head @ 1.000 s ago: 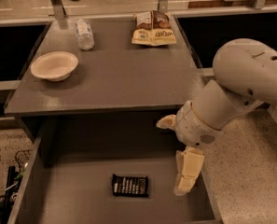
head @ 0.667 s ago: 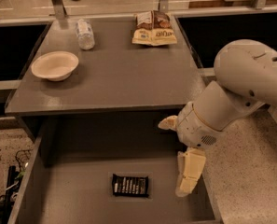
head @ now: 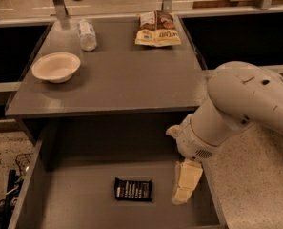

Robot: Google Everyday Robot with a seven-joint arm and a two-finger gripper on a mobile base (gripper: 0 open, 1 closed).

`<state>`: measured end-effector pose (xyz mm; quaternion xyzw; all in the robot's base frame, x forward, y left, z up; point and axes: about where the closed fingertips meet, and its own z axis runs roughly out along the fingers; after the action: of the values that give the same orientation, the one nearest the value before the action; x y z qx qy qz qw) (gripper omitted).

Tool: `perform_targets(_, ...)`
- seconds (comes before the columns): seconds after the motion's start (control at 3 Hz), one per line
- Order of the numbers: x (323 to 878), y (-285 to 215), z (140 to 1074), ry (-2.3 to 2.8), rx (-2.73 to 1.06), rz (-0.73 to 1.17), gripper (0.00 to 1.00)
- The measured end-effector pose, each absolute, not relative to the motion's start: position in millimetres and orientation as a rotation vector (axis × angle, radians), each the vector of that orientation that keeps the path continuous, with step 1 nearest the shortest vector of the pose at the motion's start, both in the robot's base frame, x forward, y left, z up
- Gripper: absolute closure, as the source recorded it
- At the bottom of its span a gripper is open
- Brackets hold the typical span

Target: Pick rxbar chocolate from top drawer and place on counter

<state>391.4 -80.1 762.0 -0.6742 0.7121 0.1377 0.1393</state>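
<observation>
The rxbar chocolate point(head: 133, 189), a flat black wrapper with white lettering, lies on the floor of the open top drawer point(head: 74, 204), near its middle. My gripper point(head: 176, 166) hangs inside the drawer just right of the bar, with the white arm point(head: 246, 104) reaching in from the right. Its cream fingers point(head: 185, 181) stand apart and hold nothing. The lower finger points down close to the bar's right end without touching it. The dark grey counter point(head: 117, 75) lies above and behind the drawer.
On the counter stand a white bowl point(head: 56, 67) at the left, a toppled clear bottle point(head: 87, 34) at the back, and a tan-and-brown snack bag point(head: 157, 28) at the back right. Black recessed bins point(head: 236, 37) flank the counter. Speckled floor point(head: 255, 185) lies to the right.
The gripper has sunk a little lower into the drawer and edged slightly toward the bar. The bar has not moved.
</observation>
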Motion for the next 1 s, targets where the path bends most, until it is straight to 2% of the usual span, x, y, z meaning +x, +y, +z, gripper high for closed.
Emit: perform_targets(1.0, 391, -68, 753, 2.020, -1.950, 0.462, 0.00)
